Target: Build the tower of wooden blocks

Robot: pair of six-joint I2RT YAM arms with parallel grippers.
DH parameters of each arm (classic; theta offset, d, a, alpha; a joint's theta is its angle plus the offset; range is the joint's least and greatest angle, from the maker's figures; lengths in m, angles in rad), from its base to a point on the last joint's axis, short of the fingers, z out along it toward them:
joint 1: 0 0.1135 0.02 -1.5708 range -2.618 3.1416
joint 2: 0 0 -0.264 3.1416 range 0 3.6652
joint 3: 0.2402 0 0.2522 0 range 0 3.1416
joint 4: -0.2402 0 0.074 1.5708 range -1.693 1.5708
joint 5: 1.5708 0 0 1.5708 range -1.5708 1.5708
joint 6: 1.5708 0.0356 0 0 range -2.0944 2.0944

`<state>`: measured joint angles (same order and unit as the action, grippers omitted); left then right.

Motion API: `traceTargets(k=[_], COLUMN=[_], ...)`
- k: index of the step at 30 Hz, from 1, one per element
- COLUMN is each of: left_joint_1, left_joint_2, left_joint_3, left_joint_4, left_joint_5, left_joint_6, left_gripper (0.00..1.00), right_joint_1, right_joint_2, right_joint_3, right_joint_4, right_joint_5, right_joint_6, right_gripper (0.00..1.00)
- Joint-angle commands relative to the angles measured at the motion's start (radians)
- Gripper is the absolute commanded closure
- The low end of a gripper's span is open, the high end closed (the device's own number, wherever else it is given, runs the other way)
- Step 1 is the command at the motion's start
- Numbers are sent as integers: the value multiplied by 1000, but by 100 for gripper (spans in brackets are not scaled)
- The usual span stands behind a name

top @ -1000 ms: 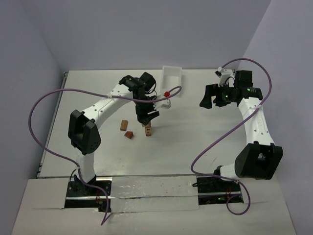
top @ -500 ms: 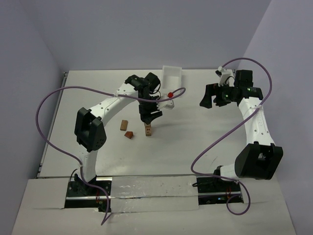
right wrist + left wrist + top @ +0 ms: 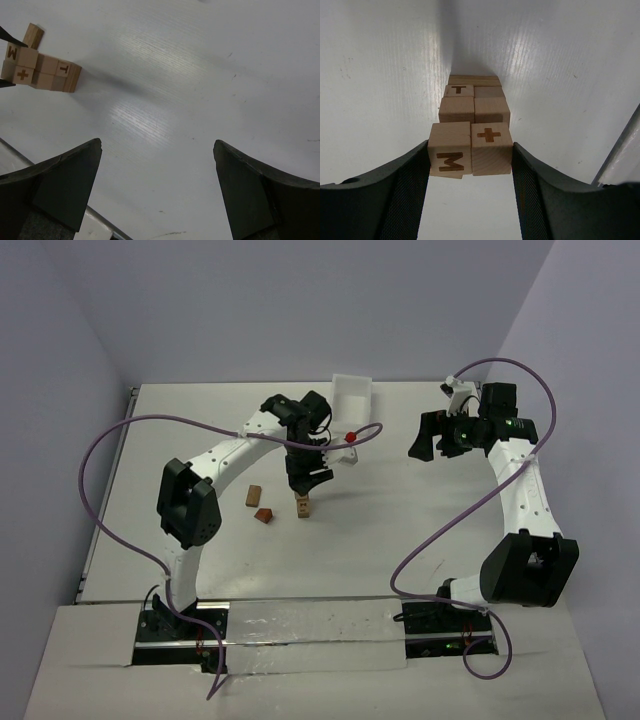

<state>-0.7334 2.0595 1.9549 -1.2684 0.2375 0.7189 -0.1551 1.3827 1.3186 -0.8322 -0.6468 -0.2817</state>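
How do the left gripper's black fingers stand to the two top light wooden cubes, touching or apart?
Touching. The left wrist view shows the left gripper's fingers flush against the outer sides of the top light wooden cubes, no gap.

Tan, brown-lettered wood block tower (image 3: 470, 125)

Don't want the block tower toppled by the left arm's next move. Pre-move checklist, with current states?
1. Left pincer hold on M block and plus block: ok, fingers flush on both outer sides, no gap seen.
2. Those two square on the layer below: cannot tell, view too steep.
3. Tower upright: ok.
4. Right pincer clear: ok, open, empty, away from the tower.
5. Tan block and reddish block apart from tower: ok, lying to its left.
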Motion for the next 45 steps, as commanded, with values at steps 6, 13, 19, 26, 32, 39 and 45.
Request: traceTargets(k=[6, 13, 19, 26, 32, 39, 45], left_joint_1=[-12, -15, -17, -18, -19, -20, -20], left_joint_2=[5, 5, 5, 1, 1, 5, 7], left_joint_3=[45, 42, 36, 26, 22, 16, 15], left_joint_4=[-6, 2, 4, 14, 24, 24, 27], left_joint_5=[0, -1, -3, -3, -6, -6, -10], left_joint_6=[4, 2, 4, 2, 1, 2, 4], left_gripper=[58, 47, 44, 38, 35, 34, 33], right_joint_1=[2, 0, 1, 0, 1, 0, 1], right_joint_2=[-5, -1, 1, -1, 3, 4, 7], right_joint_3=[42, 42, 42, 44, 46, 47, 51], right_joint_4=[-6, -7, -8, -10, -11, -12, -14], right_joint_5=[-24, -28, -26, -28, -30, -30, -33], right_joint_6=[-2, -4, -3, -5, -5, -5, -4], right_gripper=[0, 0, 0, 0, 0, 0, 0])
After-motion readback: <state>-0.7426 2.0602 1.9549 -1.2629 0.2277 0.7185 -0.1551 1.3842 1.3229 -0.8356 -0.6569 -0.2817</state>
